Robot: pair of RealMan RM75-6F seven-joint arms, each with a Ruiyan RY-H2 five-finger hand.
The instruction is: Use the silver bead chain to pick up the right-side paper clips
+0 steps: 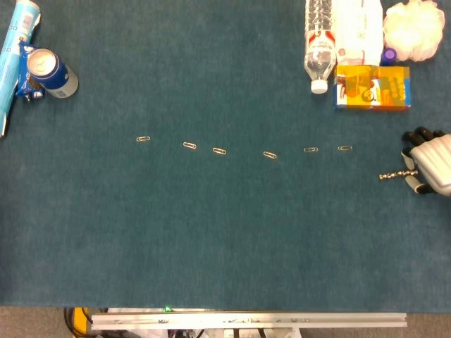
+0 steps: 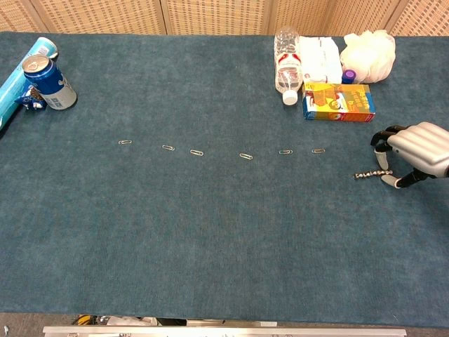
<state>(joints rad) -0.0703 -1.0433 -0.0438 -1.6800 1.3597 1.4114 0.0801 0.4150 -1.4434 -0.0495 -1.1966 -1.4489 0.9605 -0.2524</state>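
A short silver bead chain (image 1: pixel 394 174) (image 2: pixel 372 174) lies stretched on the blue cloth at the far right. My right hand (image 1: pixel 430 163) (image 2: pixel 415 153) is at the chain's right end, fingers curled down around it; whether the chain is pinched I cannot tell. Several paper clips lie in a row across the middle; the two rightmost paper clips (image 1: pixel 344 148) (image 1: pixel 310 149) (image 2: pixel 318 151) (image 2: pixel 285 152) sit a little left of and above the chain. My left hand is out of both views.
An orange box (image 1: pixel 372 87) (image 2: pixel 338 102), a clear bottle (image 1: pixel 319 49) (image 2: pixel 285 67), a white pack and a white puff (image 1: pixel 414 22) lie at the back right. A blue can (image 1: pixel 49 72) (image 2: pixel 48 83) stands and a blue tube (image 1: pixel 17 42) lies back left.
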